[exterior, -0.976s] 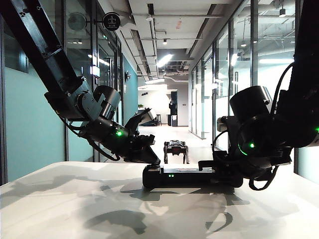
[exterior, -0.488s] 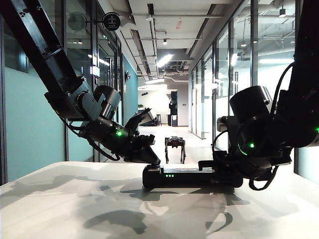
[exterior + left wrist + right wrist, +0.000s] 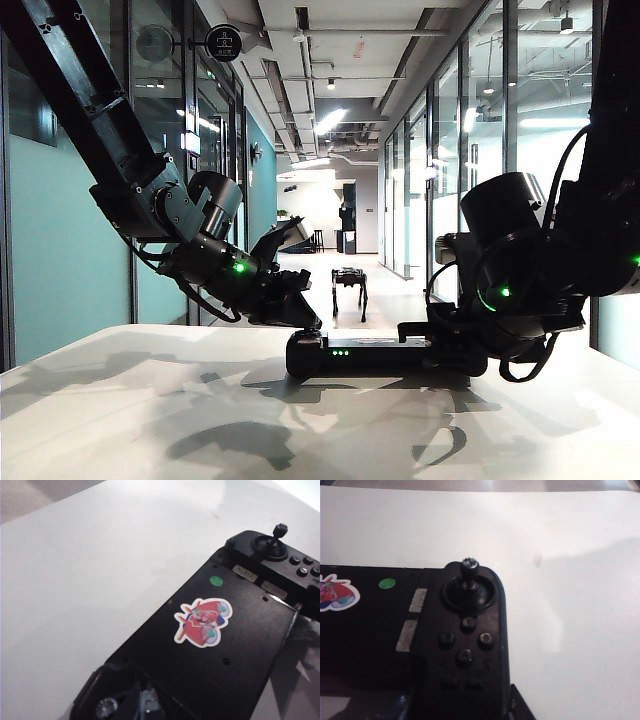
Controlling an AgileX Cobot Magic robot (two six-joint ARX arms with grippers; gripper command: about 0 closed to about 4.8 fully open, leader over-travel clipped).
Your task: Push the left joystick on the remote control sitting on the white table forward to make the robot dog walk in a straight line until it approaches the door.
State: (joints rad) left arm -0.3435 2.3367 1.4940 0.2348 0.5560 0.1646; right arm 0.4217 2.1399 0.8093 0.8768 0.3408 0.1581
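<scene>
The black remote control (image 3: 375, 355) lies on the white table (image 3: 150, 400). My left gripper (image 3: 300, 318) bears down on its left end, its fingers drawn together into one wedge. In the left wrist view that tip (image 3: 146, 702) sits right beside the left joystick (image 3: 106, 707), whose shiny cap is dim; contact is unclear. My right gripper (image 3: 440, 340) is shut on the remote's right end, one finger on each side of it (image 3: 460, 707). The robot dog (image 3: 348, 287) stands small and dark down the corridor, facing away toward a dark door (image 3: 348, 215).
The right stick (image 3: 469, 569) stands untouched above several round buttons. A red sticker (image 3: 202, 621) and green dot mark the remote's flat panel. Glass walls line both sides of the corridor. White tabletop (image 3: 75, 580) spreads around the remote.
The robot dog has walked farther down the corridor, away from the table, and looks smaller. Both arms and the remote have stayed still.
</scene>
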